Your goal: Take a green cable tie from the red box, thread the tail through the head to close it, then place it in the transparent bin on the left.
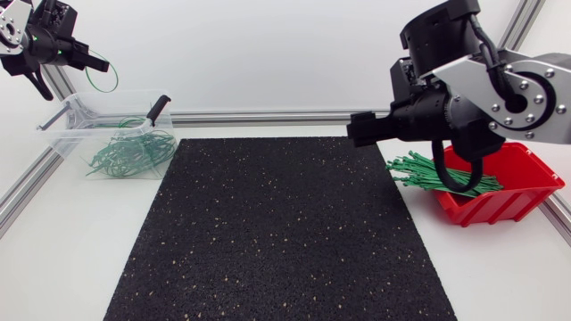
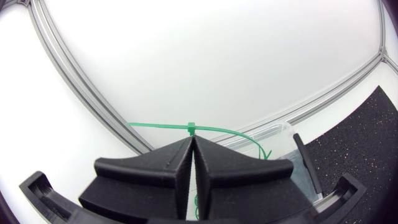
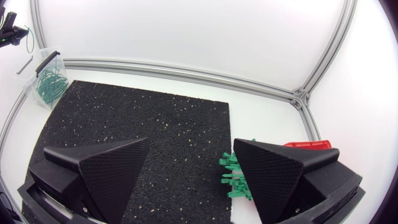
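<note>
While the black speckled rubber mat fills the table's middle, the red plastic box of loose green ties sits at its three o'clock and the transparent plastic bin at its ten o'clock. Our right gripper stands wide and empty near the box. Our left gripper, above the bin, is pinched tight on the looped green cable tie just behind its head. We judge it light, springy and slick, best held there. We can read no print.
</note>
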Available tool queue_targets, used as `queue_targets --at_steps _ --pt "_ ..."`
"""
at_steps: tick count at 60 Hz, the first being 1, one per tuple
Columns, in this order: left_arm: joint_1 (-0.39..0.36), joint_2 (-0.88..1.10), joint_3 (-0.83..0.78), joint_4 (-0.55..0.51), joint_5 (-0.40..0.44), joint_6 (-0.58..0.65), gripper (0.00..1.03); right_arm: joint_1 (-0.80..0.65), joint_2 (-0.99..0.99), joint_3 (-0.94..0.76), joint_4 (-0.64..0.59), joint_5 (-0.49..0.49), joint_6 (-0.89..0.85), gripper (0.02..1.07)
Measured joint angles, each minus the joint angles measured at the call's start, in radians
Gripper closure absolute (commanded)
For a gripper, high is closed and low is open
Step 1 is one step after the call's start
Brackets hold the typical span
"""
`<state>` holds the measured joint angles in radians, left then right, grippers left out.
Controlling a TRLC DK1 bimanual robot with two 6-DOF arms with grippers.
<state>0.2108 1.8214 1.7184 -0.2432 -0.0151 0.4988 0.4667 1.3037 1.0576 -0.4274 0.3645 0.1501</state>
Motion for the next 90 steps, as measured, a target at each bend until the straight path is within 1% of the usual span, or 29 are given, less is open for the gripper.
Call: queue_targets --at_steps 2,3,4,5,6,8,9,10,11,12,22,32,43,54,65,72,87,90 --pt "0.004 0.017 0.010 -0.003 -0.013 0.000 0.97 -0.005 -0.011 -0.006 0.005 0.001 -0.006 0.08" --pt "0.004 0.025 0.013 -0.004 -0.019 0.001 0.91 -0.006 -0.018 -0.011 0.008 0.002 -0.013 0.08" --pt "0.005 0.031 0.015 -0.004 -0.030 0.001 0.80 -0.009 -0.024 -0.014 0.010 0.003 -0.018 0.08" --pt "0.005 0.037 0.016 -0.006 -0.039 0.001 0.75 -0.011 -0.031 -0.019 0.011 0.003 -0.023 0.08" --pt "0.005 0.042 0.016 -0.010 -0.047 0.003 0.56 -0.012 -0.037 -0.023 0.014 0.003 -0.025 0.08" --pt "0.005 0.050 0.016 -0.021 -0.066 0.005 0.38 -0.013 -0.053 -0.033 0.021 0.004 -0.032 0.08" --pt "0.004 0.053 0.016 -0.026 -0.077 0.006 0.25 -0.015 -0.060 -0.038 0.025 0.004 -0.034 0.08" --pt "0.002 0.056 0.016 -0.031 -0.089 0.008 0.15 -0.017 -0.068 -0.044 0.031 0.003 -0.040 0.08" --pt "0.001 0.059 0.016 -0.032 -0.098 0.011 0.02 -0.018 -0.078 -0.051 0.036 0.003 -0.046 0.08" --pt "-0.001 0.060 0.015 -0.034 -0.100 0.012 0.03 -0.018 -0.084 -0.055 0.039 0.003 -0.048 0.08" --pt "-0.018 0.043 -0.022 -0.037 -0.111 0.023 0.03 -0.048 -0.140 -0.072 0.055 -0.002 -0.077 0.08" --pt "-0.032 -0.044 -0.099 -0.055 -0.116 0.023 0.03 -0.106 -0.200 -0.092 0.059 -0.027 -0.095 0.08" --pt "-0.051 -0.248 -0.195 -0.063 -0.118 0.023 0.03 -0.180 -0.280 -0.120 0.066 -0.058 -0.126 0.08" --pt "-0.096 -0.463 -0.341 -0.063 -0.116 0.023 0.03 -0.269 -0.375 -0.158 0.076 -0.134 -0.137 0.08" --pt "-0.129 -0.602 -0.515 -0.048 -0.090 0.023 0.03 -0.315 -0.499 -0.221 0.088 -0.166 -0.152 0.08" --pt "-0.131 -0.678 -0.600 -0.029 -0.071 0.023 0.03 -0.360 -0.560 -0.258 0.088 -0.191 -0.167 0.08" --pt "-0.134 -0.898 -0.794 0.026 -0.012 0.021 0.03 -0.509 -0.675 -0.353 0.095 -0.313 -0.190 0.08" --pt "-0.134 -0.940 -0.832 0.035 0.019 0.018 0.03 -0.525 -0.705 -0.376 0.095 -0.319 -0.196 0.08"
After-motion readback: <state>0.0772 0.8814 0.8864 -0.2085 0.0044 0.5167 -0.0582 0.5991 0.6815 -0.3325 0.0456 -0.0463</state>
